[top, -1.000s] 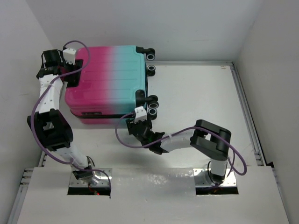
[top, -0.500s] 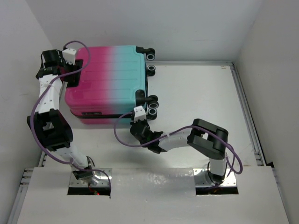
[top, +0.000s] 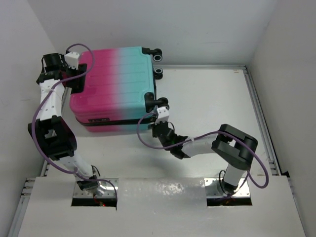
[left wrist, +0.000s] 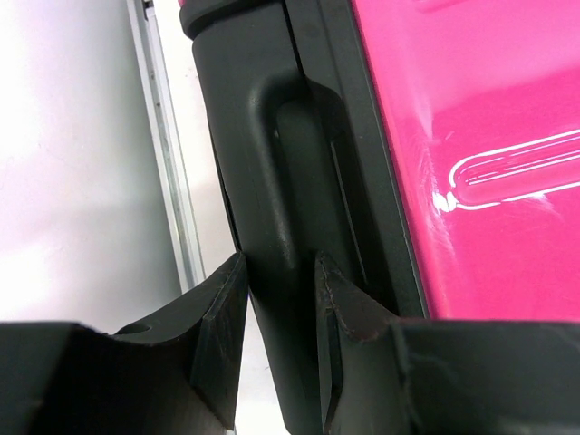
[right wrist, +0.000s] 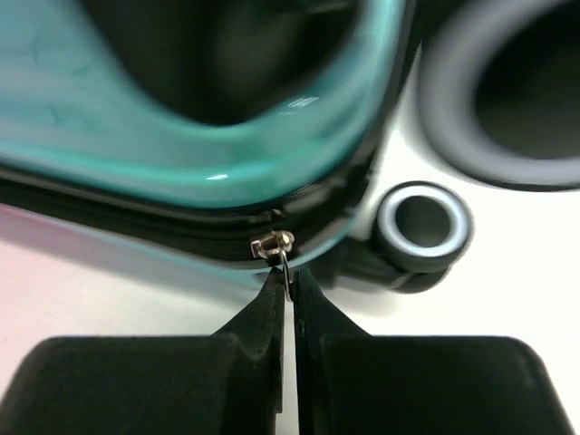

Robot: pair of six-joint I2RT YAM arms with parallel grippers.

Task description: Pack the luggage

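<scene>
luggage [top: 116, 84]: stiff ribbed shell, probably slick, bulky | left gripper [left wrist: 281, 268] clamped on black handle [left wrist: 288, 172] | right gripper [right wrist: 288, 283] pinching zipper pull [right wrist: 277, 246], tiny, likely to slip

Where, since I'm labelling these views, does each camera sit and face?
Top external: above and behind, looking down on the table; left arm, right arm, luggage show.
Left wrist: faces the luggage's black handle, left gripper closed on it.
Right wrist: faces the teal corner, right gripper pinching the zipper pull beside a wheel.
All share the luggage.
</scene>
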